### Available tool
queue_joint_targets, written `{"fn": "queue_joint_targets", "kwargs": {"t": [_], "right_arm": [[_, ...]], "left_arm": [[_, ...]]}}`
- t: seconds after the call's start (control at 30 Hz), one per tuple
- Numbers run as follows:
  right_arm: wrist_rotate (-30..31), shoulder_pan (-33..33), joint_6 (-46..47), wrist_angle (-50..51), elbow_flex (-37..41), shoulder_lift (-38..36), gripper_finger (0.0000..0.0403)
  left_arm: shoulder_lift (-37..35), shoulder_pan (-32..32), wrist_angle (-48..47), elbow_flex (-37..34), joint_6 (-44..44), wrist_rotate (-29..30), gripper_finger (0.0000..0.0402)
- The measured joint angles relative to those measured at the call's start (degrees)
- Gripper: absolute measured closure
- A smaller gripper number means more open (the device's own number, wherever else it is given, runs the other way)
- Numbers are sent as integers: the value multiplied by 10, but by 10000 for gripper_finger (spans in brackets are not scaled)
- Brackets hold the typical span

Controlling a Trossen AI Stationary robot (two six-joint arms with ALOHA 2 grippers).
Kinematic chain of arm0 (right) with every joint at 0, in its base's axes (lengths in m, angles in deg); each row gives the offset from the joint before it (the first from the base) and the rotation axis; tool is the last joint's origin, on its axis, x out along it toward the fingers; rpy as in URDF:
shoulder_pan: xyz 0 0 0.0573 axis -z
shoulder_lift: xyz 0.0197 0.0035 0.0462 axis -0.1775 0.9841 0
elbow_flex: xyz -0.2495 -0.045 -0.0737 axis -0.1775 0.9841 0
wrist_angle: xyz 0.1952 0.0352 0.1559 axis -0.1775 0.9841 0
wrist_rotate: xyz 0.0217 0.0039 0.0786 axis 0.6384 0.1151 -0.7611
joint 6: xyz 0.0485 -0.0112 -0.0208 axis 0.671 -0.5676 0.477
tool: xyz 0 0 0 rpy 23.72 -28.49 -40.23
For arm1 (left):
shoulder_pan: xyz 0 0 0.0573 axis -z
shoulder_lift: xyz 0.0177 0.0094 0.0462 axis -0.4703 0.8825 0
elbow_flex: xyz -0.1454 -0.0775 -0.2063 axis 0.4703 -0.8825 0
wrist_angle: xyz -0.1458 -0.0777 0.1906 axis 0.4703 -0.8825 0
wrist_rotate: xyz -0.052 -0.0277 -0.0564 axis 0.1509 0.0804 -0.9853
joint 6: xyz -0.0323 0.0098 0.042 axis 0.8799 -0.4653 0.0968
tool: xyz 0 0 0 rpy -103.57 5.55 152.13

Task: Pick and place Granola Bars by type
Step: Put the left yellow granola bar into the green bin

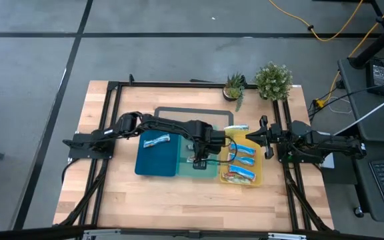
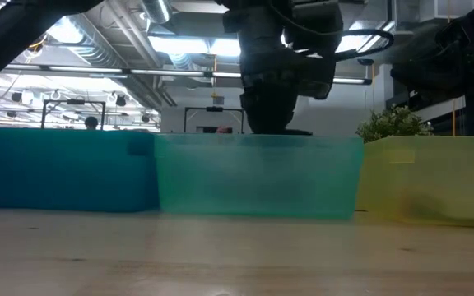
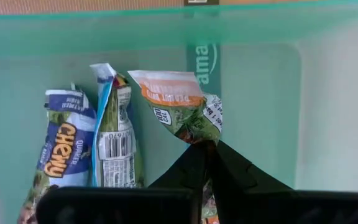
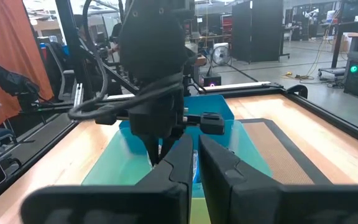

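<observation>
Left gripper (image 3: 208, 149): down inside the teal tray (image 3: 260, 93); fingers pinched together across the middle of a green-and-orange granola bar (image 3: 182, 109).
Held bar: wrapper fans out beyond the fingertips, with its far end toward the tray wall.
Neighbouring bars: a green bar with a barcode (image 3: 117, 140) lies just beside the held one; a blue "Chewy" bar (image 3: 61, 146) lies further to that side. All three are in the teal tray.
Other bars: several blue bars (image 1: 244, 155) lie in the yellow tray (image 1: 260, 175); one (image 1: 156, 141) lies in the dark-blue tray (image 1: 153, 163).
Right gripper (image 4: 194, 163): waiting above the yellow tray, fingers closed on nothing.
Handling judgement: bars look light, with slick, crinkly foil that creases easily and a soft core likely to bend.
Grip advice: a pinch across the mid-body should be more secure than one on the sealed end, which may slip or tear.
</observation>
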Motion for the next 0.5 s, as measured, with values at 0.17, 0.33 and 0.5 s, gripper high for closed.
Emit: {"fn": "queue_joint_targets", "kwargs": {"t": [0.17,0.33,0.5], "right_arm": [[0,0,0,0,0,0,374],[0,0,0,0,0,0,374],[0,0,0,0,0,0,374]], "left_arm": [[0,0,9,1,4,3,390],[0,0,8,1,19,3,379],[0,3,9,1,25,7,364]]}}
